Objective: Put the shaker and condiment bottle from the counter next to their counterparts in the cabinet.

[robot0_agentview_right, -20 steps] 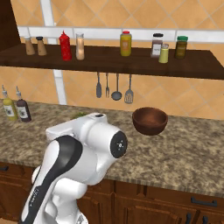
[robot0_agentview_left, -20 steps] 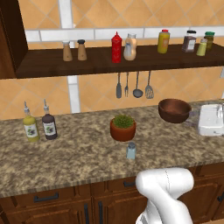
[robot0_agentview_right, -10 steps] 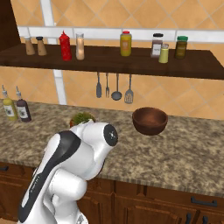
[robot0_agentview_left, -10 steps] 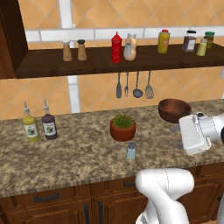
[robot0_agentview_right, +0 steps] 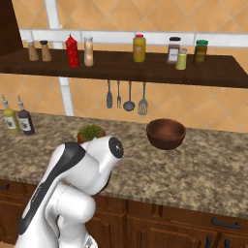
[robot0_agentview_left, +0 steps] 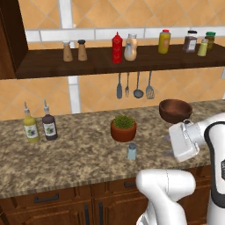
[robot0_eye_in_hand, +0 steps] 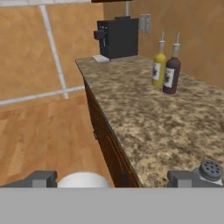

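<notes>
Shaker (robot0_agentview_left: 131, 151) stands upright on the counter (robot0_agentview_left: 66, 154) near its front edge, just in front of the potted plant (robot0_agentview_left: 123, 128) and apart from it. The condiment bottle (robot0_agentview_left: 130, 47) sits on the cabinet (robot0_agentview_left: 101, 63) shelf, right beside the red squeeze bottle (robot0_agentview_left: 117, 48). The gripper (robot0_eye_in_hand: 118, 178) hangs at the counter's front edge, fingers spread wide and holding nothing, the shaker's cap still well clear of the fingertips.

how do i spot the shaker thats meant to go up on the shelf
Look along the speckled granite counter to the potted plant near its middle. The shaker stands just in front of the pot, toward the counter's front edge. It is small, pale blue-grey glass with a grey cap, shorter than the pot.
</notes>
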You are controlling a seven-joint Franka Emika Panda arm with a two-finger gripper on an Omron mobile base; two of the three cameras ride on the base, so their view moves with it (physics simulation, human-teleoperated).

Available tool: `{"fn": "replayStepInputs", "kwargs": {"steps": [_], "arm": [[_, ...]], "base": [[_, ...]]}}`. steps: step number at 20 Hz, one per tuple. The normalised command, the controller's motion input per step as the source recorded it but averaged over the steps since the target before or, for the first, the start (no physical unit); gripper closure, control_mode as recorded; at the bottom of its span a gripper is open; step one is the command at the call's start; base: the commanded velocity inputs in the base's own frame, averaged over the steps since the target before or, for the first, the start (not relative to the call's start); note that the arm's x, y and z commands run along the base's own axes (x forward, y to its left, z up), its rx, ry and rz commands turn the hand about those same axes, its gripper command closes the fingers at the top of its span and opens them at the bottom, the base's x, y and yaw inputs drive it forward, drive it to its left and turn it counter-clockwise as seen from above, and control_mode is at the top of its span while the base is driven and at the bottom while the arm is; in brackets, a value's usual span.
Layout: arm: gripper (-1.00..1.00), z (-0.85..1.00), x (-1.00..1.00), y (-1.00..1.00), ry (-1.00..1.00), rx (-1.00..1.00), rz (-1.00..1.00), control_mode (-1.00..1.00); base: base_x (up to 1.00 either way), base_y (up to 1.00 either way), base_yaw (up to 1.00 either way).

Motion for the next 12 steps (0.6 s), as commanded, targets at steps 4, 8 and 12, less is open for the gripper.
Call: {"fn": "replayStepInputs", "kwargs": {"steps": [4,8,12], "arm": [[-1.0,-0.58,0.37,0.25,0.09,-0.03,-0.03,-1.0],[-1.0,-0.29,0.06,0.03,0.01,0.0,-0.04,-1.0],[-1.0,-0.38,0.0,0.0,-0.01,0.0,-0.04,-1.0]], "base": [[0.0,0.0,0.0],[0.0,0.0,0.0],[0.0,0.0,0.0]]}}
